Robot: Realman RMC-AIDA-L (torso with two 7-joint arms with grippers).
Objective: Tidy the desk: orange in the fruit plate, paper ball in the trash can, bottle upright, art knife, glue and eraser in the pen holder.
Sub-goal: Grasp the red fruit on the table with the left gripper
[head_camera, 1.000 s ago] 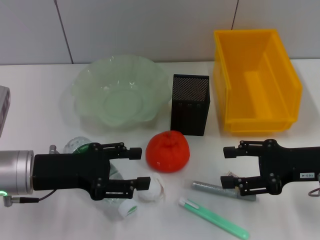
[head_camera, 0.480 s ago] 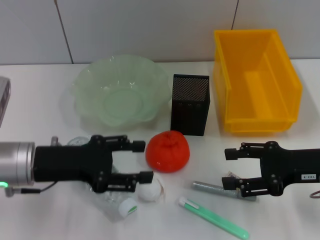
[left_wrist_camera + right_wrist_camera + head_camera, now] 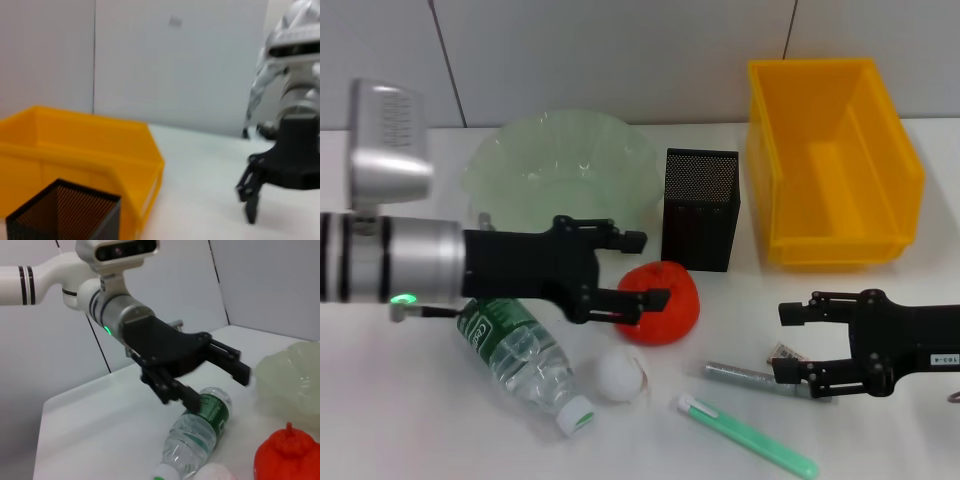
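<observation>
In the head view the left gripper (image 3: pixel 642 268) hangs above the white table (image 3: pixel 410 420) with its fingers spread and nothing between them, one fingertip reaching in front of the orange (image 3: pixel 661 302), the other toward the fruit plate (image 3: pixel 558 165). The orange sits on the table just in front of the pen holder (image 3: pixel 699 209), with the trash can (image 3: pixel 831 160) off to the right. The bottle (image 3: pixel 523 359) lies on its side below the left arm, cap toward the near edge, and the paper ball (image 3: pixel 620 373) rests beside that cap, near the orange. The right gripper (image 3: pixel 788 343) is low at the right, fingers apart above a small labelled block, seemingly the eraser (image 3: pixel 786 353), lying by a grey tube (image 3: pixel 748 378); a green pen-like stick (image 3: pixel 750 437) lies nearer. The left wrist view shows the trash can (image 3: pixel 75 147), the pen holder (image 3: pixel 65 210) and the right gripper (image 3: pixel 249 200) farther off. The right wrist view shows the left gripper (image 3: pixel 220 385) open over the lying bottle (image 3: pixel 197 427), with the orange (image 3: pixel 285 457) and fruit plate (image 3: pixel 292 377) beyond.
</observation>
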